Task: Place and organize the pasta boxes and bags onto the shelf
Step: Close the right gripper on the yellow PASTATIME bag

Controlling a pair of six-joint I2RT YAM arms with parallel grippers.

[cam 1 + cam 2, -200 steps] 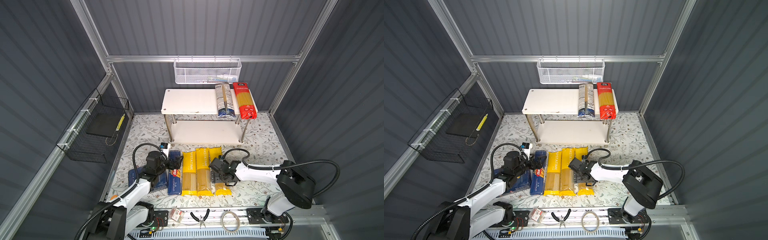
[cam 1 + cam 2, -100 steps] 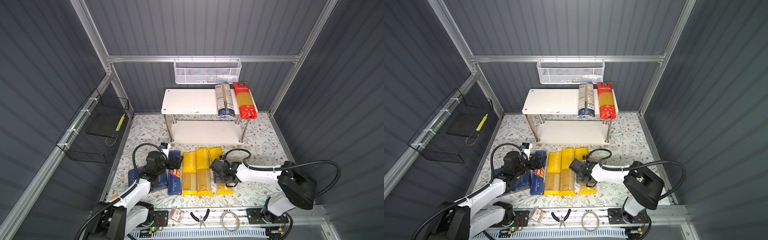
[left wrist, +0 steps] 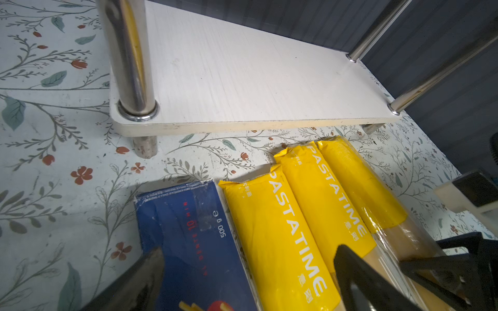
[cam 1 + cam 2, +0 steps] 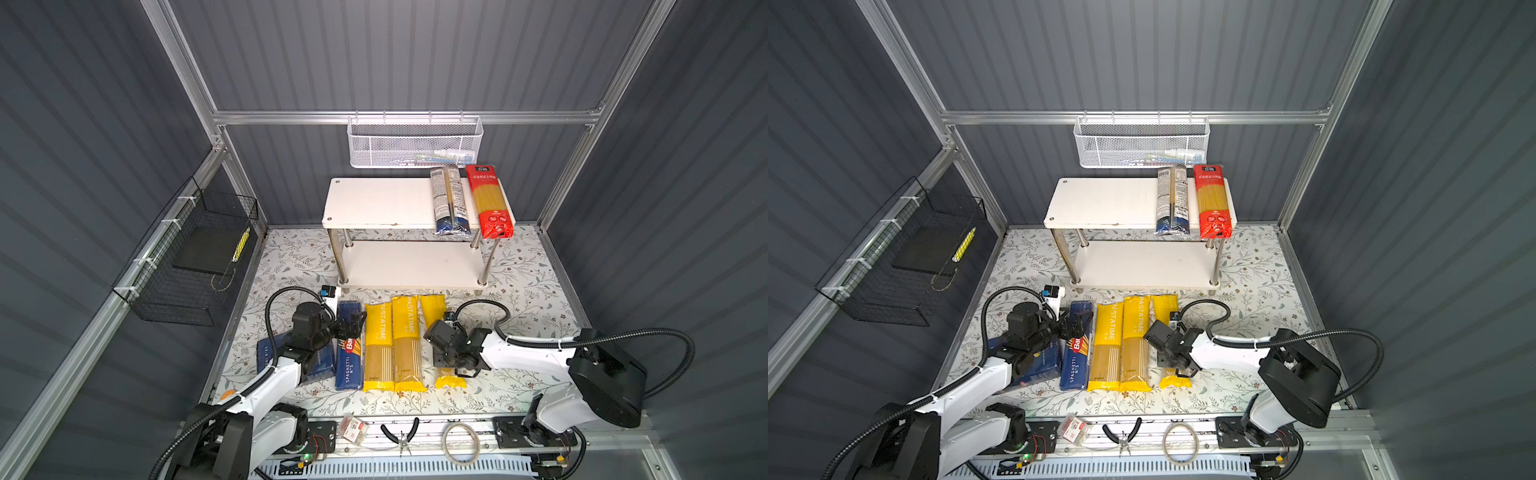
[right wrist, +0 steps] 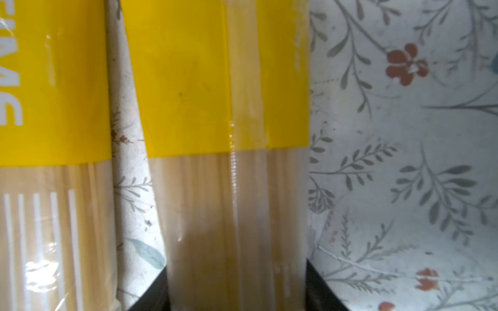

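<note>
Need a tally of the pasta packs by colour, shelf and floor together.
yellow bags: 3
blue boxes: 2
red bag: 1
silver and blue bag: 1
Total: 7

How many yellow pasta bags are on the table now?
3. They lie side by side before the shelf: the left bag, the middle bag, and the right bag, which the right gripper straddles. None seems hidden.
</note>
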